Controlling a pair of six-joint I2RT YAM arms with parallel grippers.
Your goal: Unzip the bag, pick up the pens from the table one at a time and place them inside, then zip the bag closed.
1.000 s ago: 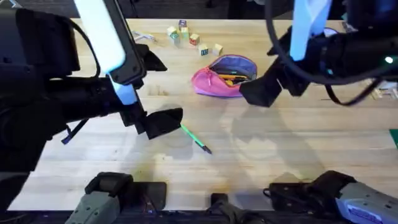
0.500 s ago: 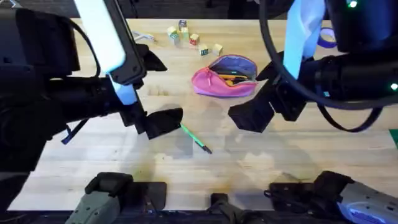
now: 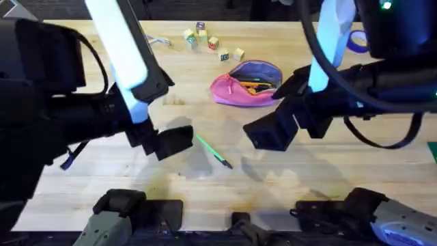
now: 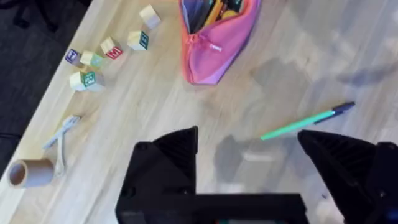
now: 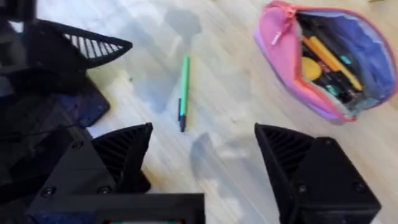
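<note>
The pink bag [image 3: 240,89] lies unzipped at the back middle of the table [image 3: 328,171]. Its purple lining and several orange and dark items show inside. In the wrist views the bag [image 4: 214,38] [image 5: 323,62] gapes wide. A green pen [image 3: 214,151] with a dark tip lies flat on the wood, nearer than the bag. My left gripper [image 3: 172,141] hovers open just left of the pen [image 4: 306,119]. My right gripper [image 3: 268,133] hangs open to the pen's right, above the table, with the pen [image 5: 184,92] ahead of its fingers. Neither gripper holds anything.
Several small wooden blocks [image 3: 205,39] are scattered at the back, left of the bag. A blue tape roll [image 3: 358,41] sits at the back right. A cardboard roll [image 4: 25,173] and a white tool [image 4: 62,134] lie near the table's far left edge.
My right gripper has swung away from the bag, left and nearer, toward the green pen. My left gripper has shifted slightly left. Pen and bag have not moved.
</note>
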